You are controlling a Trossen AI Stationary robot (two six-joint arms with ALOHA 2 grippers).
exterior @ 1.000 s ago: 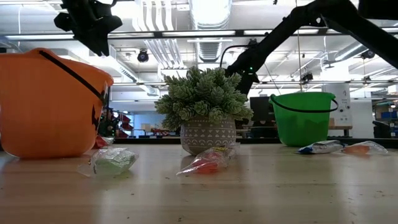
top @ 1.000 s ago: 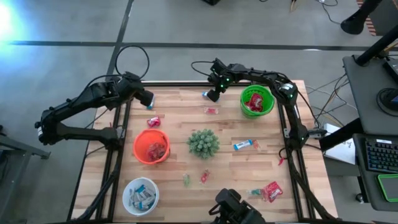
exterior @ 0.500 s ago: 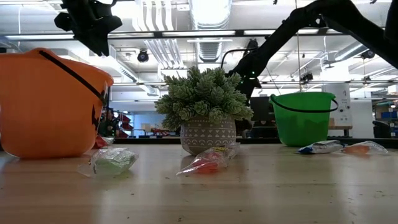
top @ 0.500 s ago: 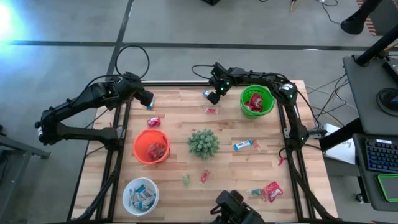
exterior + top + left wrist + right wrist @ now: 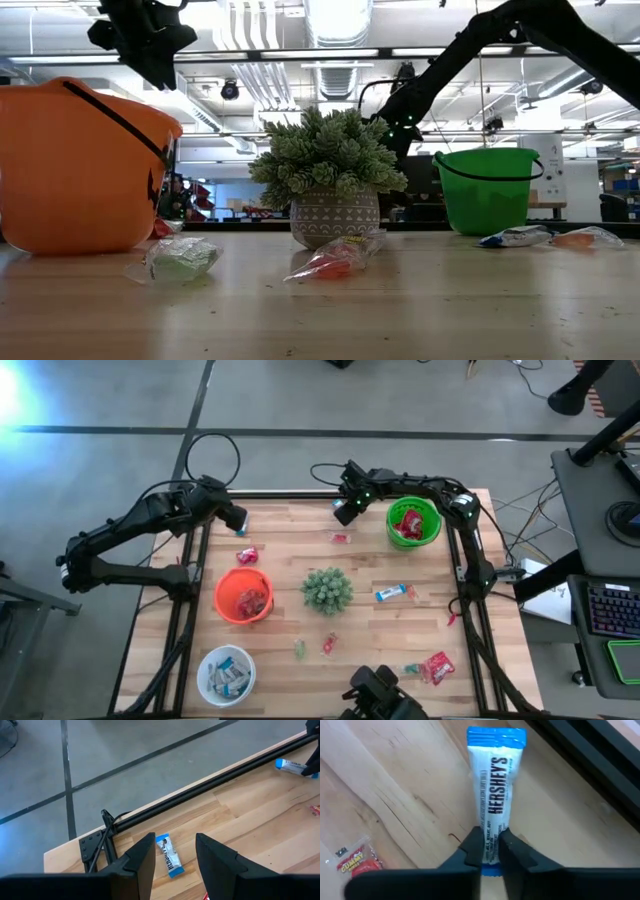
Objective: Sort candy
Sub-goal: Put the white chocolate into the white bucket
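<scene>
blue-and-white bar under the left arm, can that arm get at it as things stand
Probably yes: the blue-and-white bar lies alone on bare wood, framed between the left gripper's parted fingers, nothing covering it.

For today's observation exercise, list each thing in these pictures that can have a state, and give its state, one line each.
Right tool: shut on the blue-and-white bar.
Blue-and-white bar: pinched at one end, by the table's far edge.
Left tool: open, holding nothing, above another bar.
Green bowl: upright, holds red packets.
Orange bowl: upright, holds red candy.
White bowl: upright, holds blue-and-white bars.
Plant: upright.
</scene>
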